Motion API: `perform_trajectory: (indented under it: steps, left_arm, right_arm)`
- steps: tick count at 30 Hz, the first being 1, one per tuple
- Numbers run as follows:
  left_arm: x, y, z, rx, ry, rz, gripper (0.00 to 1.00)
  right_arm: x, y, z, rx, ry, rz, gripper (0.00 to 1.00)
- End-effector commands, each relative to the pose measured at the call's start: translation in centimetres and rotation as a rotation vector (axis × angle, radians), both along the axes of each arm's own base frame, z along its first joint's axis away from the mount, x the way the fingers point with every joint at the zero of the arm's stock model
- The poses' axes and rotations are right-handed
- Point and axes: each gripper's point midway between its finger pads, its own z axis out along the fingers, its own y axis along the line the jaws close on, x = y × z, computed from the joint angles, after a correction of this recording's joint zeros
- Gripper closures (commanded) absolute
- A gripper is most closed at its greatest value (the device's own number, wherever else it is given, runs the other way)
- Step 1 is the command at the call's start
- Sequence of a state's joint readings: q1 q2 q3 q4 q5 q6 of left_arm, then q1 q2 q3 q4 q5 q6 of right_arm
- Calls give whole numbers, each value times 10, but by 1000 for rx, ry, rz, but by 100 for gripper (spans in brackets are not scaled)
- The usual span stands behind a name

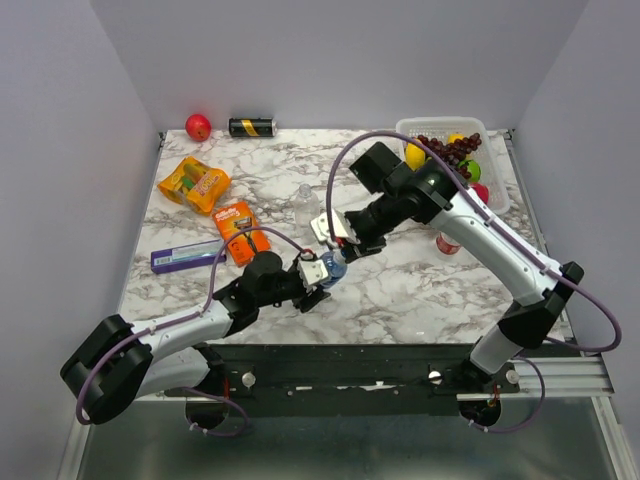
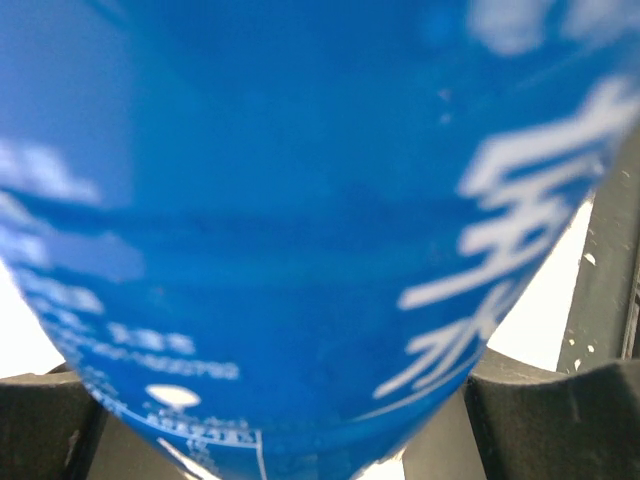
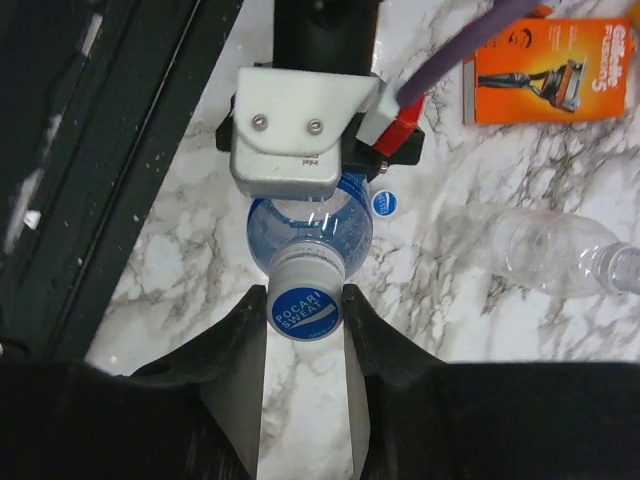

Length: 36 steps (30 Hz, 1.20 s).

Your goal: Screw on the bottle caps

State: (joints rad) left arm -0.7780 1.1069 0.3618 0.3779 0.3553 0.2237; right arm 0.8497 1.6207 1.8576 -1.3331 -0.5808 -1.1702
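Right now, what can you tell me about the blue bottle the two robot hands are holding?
The blue-labelled bottle is small and made of clear plastic, with a blue wrap printed in white writing. The left gripper is clamped round its body, with the neck pointing at the right gripper. A cap with a blue top reading Pocari Sweat sits on the neck, pinched between that gripper's two fingers.

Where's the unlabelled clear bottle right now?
In the top view, the unlabelled bottle lies mid-table on the marble, just right of the orange razor pack and beyond the blue-labelled bottle.
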Motion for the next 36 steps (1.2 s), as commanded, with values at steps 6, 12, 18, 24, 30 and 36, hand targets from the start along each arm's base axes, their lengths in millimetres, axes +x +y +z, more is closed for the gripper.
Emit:
perform_trajectory:
  steps: [6,12,18,24,30,36]
  left_arm:
    - [76,4,105,-353,-64,445,100]
    - [96,18,102,-328,-30,607,100]
    - [104,27,77,-229,3,682,100]
    - [100,30,54,-156,29,677,100]
    - [86,24,26,-55,81,587,100]
    - [62,10,6,1,148,429,100]
  right_arm:
    - [4,26,-20,-124,617,-473,75]
    - [29,38,-28,-172,858,-753,80]
    - [32,29,-50,-266,893,-941,87]
    - [42,38,-33,-202,873,-896,55]
    - [77,32,47,68,695,-846,33]
    - [51,19,106,254,597,-637,25]
